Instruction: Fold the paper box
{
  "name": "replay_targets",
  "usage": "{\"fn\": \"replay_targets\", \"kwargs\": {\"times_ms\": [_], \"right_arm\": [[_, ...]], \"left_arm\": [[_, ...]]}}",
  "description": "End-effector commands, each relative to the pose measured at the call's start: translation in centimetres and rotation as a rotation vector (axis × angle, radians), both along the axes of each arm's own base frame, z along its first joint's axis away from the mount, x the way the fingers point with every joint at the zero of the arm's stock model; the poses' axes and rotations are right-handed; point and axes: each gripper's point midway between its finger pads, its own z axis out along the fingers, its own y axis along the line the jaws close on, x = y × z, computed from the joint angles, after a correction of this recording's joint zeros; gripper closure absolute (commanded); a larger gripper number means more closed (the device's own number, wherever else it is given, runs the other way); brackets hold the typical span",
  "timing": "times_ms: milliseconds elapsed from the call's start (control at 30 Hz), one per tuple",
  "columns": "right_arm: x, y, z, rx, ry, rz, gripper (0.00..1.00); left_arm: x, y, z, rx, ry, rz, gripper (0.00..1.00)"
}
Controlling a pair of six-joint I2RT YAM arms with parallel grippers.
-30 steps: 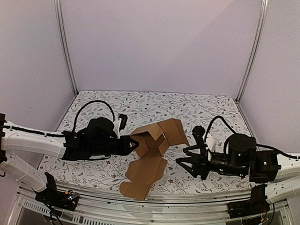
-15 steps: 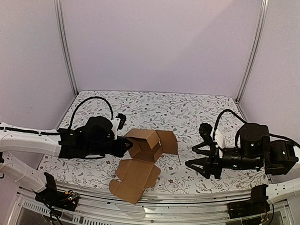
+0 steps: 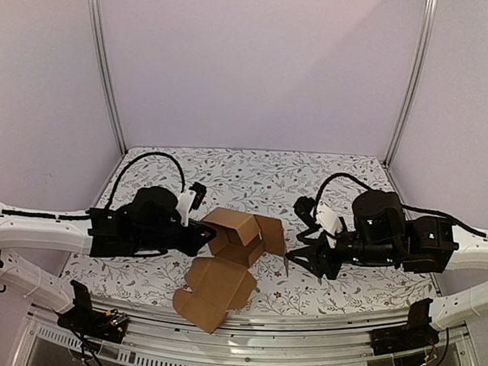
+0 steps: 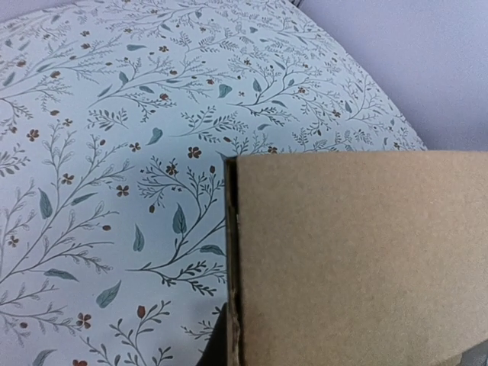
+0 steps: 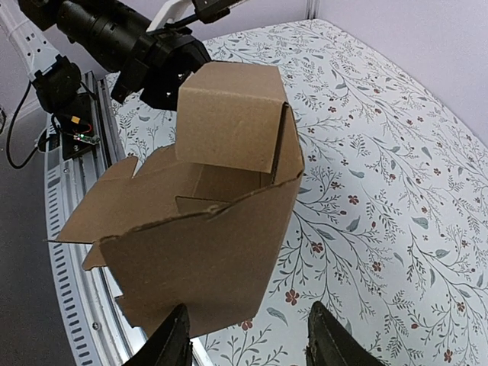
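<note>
Top external: I have the paper box (image 3: 240,235) about mid-table above the flowered cloth (image 3: 341,175), held between the two arms and only half formed.
Box shape: I see a raised, open squarish shell. Its unfolded flaps (image 3: 213,291) hang in the air and reach toward the near edge of the table.
Side flap: one upright flap (image 3: 276,231) stands on the shell's right side, facing the right arm.
Left gripper: the left gripper (image 3: 203,232) meets the shell's left wall, and from above I read it as pinched closed on that wall.
Left wrist: brown card fills the lower right of my view, with its cut edge running up the middle. Only a dark sliver shows at the bottom, so I cannot make out the fingers themselves here.
Right gripper: the right gripper (image 5: 248,345) is partly open and holds nothing.
Right wrist: its fingers (image 5: 174,339) show at the bottom of the picture, one on each side. The box's near wall sits just above and between them, and I cannot tell if the left-hand tip touches the card.
Right arm position: in the overhead view the gripper sits just beside the upright flap.
</note>
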Motion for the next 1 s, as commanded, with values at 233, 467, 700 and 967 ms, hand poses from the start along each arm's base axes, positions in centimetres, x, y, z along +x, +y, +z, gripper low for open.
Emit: {"fn": "replay_targets", "kwargs": {"times_ms": [233, 467, 700, 967], "right_arm": [[-0.3, 5.3, 0.4, 0.067, 0.054, 0.132, 0.51], [0.2, 7.4, 0.1, 0.076, 0.064, 0.153, 0.55], [1.8, 9.1, -0.9, 0.043, 0.060, 0.107, 0.55], [4.8, 10.4, -2.3, -0.011, 0.021, -0.040, 0.54]], "left_arm": [[0.3, 0.2, 0.0, 0.005, -0.020, -0.007, 1.00], [0.6, 0.4, 0.0, 0.008, -0.024, 0.018, 1.00], [1.2, 1.3, -0.7, 0.037, -0.010, 0.085, 1.00], [2.0, 2.9, -1.3, 0.075, 0.015, 0.199, 1.00]]}}
